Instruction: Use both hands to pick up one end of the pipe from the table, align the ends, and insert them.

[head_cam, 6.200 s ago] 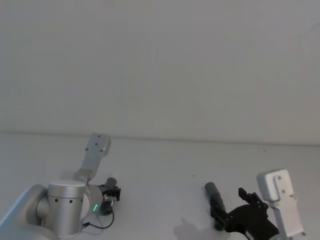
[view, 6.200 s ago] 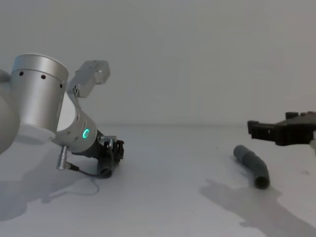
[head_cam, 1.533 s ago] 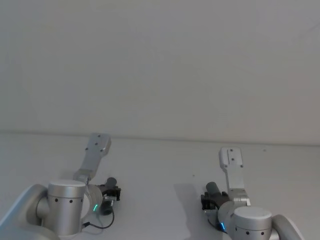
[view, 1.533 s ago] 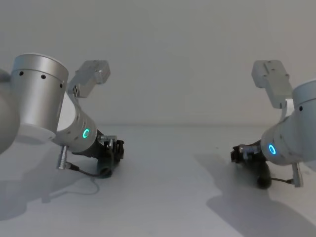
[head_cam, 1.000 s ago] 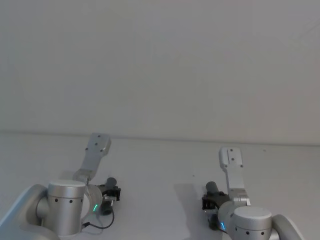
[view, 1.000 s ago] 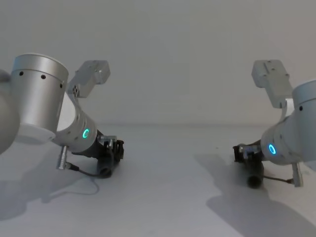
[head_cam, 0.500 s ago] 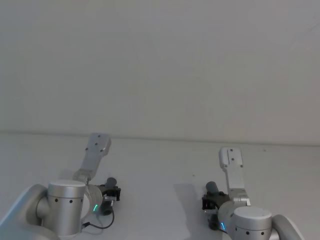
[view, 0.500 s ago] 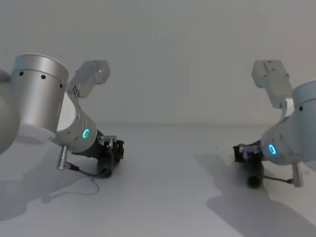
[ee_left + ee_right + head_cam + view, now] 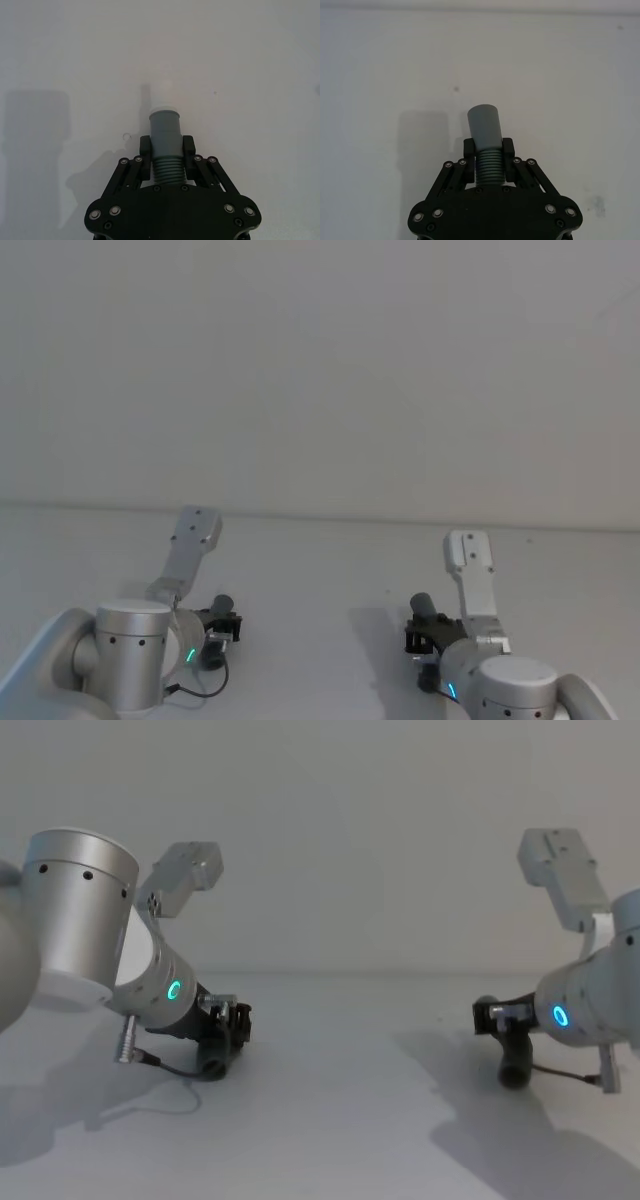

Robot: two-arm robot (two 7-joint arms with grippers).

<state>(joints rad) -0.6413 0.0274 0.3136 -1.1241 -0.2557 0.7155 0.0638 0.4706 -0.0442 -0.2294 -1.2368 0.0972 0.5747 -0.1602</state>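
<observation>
Low at the left of the wide matte white-grey table [image 9: 350, 1120] sits the black two-fingered left claw [image 9: 228, 1025], clamped round the short grey-teal plastic pipe piece [image 9: 165, 131]. Well apart to the right (bare table between them), the matching right claw [image 9: 497, 1017] grips the longer grey-teal pipe piece [image 9: 514, 1062], equally low.

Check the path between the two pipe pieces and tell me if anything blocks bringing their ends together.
Nothing visible blocks it. The left gripper is shut on the short piece, white tip out front; the right gripper is shut on the longer piece. In the chest view, plain table lies between them.
</observation>
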